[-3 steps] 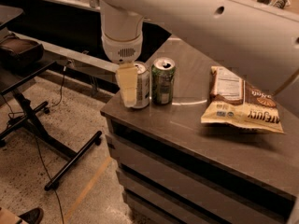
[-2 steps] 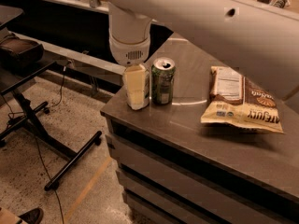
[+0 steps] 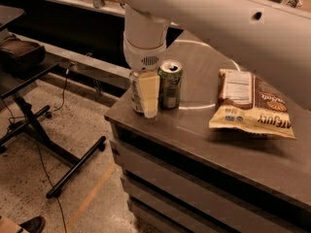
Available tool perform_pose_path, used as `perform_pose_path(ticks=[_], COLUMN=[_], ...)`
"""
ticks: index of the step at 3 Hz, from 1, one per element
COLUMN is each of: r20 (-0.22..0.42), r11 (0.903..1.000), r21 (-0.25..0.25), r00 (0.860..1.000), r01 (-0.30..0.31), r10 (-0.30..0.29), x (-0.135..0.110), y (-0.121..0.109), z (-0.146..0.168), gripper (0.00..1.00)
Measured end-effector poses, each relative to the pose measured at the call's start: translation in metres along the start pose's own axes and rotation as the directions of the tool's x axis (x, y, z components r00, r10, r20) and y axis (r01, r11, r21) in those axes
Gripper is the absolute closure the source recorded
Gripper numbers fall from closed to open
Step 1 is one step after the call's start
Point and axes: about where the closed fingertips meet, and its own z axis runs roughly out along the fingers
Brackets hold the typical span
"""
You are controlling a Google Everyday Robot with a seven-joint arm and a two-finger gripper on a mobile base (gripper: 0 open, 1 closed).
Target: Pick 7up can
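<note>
The 7up can (image 3: 135, 99) is a pale silver can standing upright near the front left corner of the dark table (image 3: 204, 130). My gripper (image 3: 147, 98) hangs down from the white wrist and reaches over the can. Its pale front part covers most of the can's right side, so only a strip of the can's left side shows. A dark green can (image 3: 170, 84) stands upright right beside it, touching or almost touching the gripper.
A chip bag (image 3: 252, 106) lies flat on the right of the table. The table's left edge is right by the 7up can. A black stand with legs and cables (image 3: 34, 125) sits on the floor to the left. My white arm spans the top.
My gripper has shifted a little to the right and down, and it now covers the right side of the 7up can. Both cans and the chip bag have stayed in place.
</note>
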Motion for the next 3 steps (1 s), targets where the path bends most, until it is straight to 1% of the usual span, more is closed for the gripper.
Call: perform_pose_path(ticks=[1,2,3], r20=[0.001,0.001,0.002], r11=[1.0,1.0,1.0], r21=[0.003,0.005,0.008], r00=[1.0,1.0,1.0], r01=[0.001,0.002,0.003], r10=[-0.001,-0.002,-0.003], x=[-0.0006,-0.0011,-0.0017], y=[-0.0003,-0.0006,-0.0008], z=[0.0001,0.0002,0.0003], gripper=[0.16,0.38,0.62])
